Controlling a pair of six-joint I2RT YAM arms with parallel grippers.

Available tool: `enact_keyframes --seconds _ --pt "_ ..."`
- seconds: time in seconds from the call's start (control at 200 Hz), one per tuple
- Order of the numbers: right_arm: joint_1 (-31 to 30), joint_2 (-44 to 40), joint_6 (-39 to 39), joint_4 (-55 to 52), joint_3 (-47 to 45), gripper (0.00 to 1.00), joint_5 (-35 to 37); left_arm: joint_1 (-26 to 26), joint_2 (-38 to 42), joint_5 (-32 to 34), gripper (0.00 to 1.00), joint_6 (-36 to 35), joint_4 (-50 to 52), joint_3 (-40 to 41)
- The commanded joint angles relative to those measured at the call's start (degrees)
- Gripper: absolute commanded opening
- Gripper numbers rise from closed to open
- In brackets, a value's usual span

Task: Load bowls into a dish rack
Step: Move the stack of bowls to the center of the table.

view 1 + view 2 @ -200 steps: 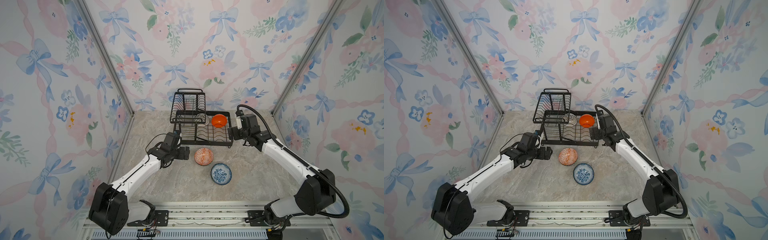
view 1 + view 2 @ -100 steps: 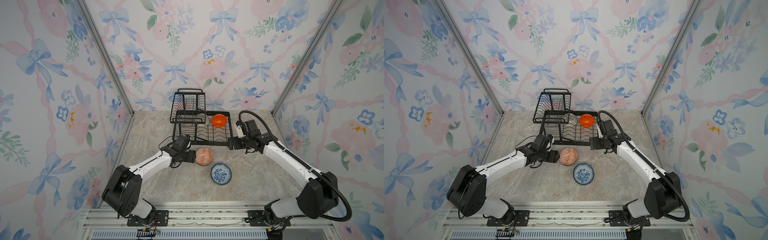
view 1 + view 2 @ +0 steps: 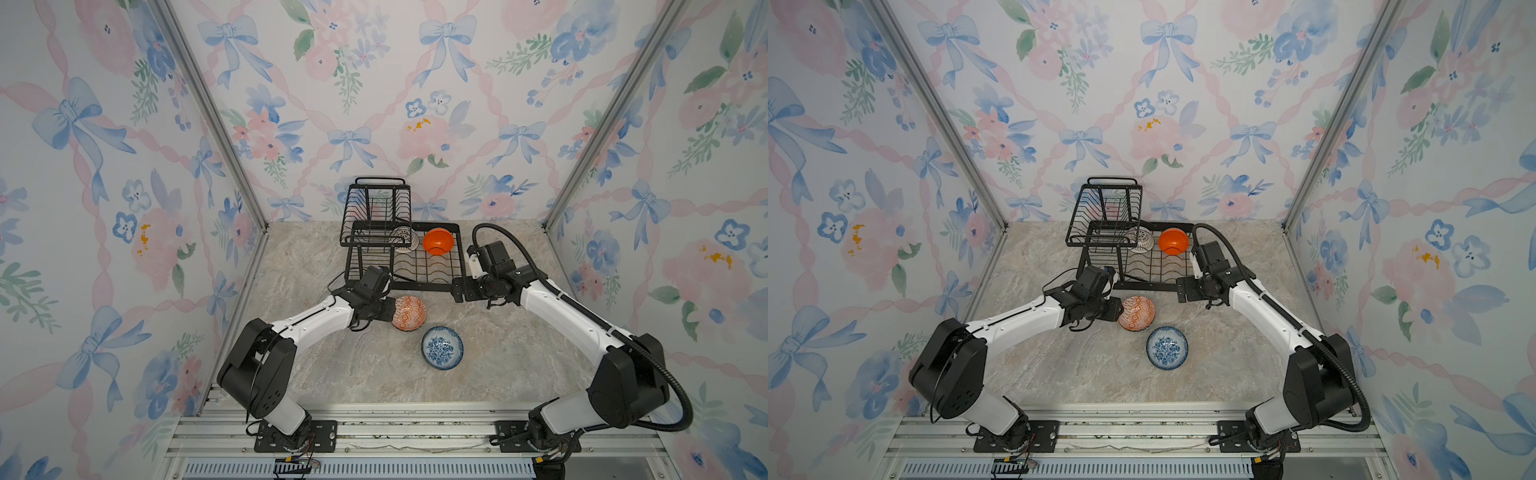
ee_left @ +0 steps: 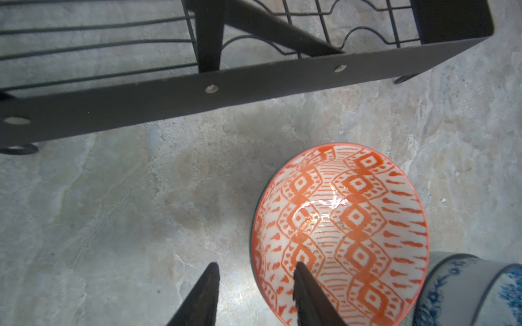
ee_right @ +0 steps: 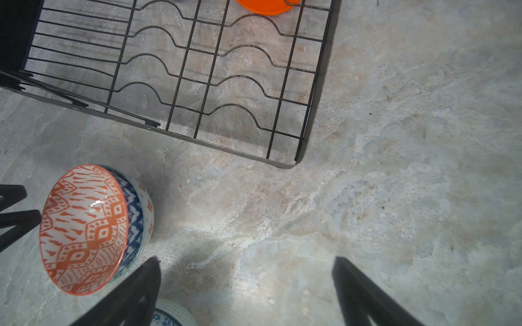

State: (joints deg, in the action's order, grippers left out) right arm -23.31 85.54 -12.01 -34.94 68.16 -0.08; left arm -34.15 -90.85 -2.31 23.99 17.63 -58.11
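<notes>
Over the last second the left gripper (image 4: 255, 265) is being brought from beside the rack (image 3: 419, 286) onto the patterned bowl (image 3: 409, 312), and its jaws are being narrowed from wide to roughly half.

That bowl is lying on the table (image 3: 365, 374) just in front of the rack's front rail, seemingly tipped toward the gripper. Its rim is being straddled, with one finger (image 4: 306, 296) inside and the other clear of the outer wall, so nothing is being gripped yet.

The closing is best being finished slowly, with the rim being kept deep between the pads, because the glaze looks slippery. The blue bowl (image 3: 442, 347), just beside it on the side away from the rack, is being risked by any sideways drag.

The right gripper (image 5: 247, 259) is being held wide open at the rack's near right corner, touching nothing.
</notes>
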Motion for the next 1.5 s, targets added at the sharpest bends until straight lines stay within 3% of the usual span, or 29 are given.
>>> enact_keyframes --seconds 0.0,0.18,1.06,1.495 --pt "-0.01 0.44 -0.67 0.53 -1.12 0.97 -0.82 -0.26 -2.25 1.35 0.35 -2.79 -0.52 -3.14" --pt "0.01 -0.26 -0.83 0.75 -1.70 0.97 -0.63 -0.24 -6.24 0.77 0.23 -5.82 -1.05 -6.10" --pt "0.94 -2.41 -0.70 0.48 -2.77 0.97 -0.03 -0.21 -10.44 -2.59 0.21 -12.30 -3.99 -6.41" --pt "1.03 -2.41 -0.76 1.10 -3.28 0.97 -0.89 0.48 -6.49 -0.70 0.07 -11.36 -3.76 -3.84"
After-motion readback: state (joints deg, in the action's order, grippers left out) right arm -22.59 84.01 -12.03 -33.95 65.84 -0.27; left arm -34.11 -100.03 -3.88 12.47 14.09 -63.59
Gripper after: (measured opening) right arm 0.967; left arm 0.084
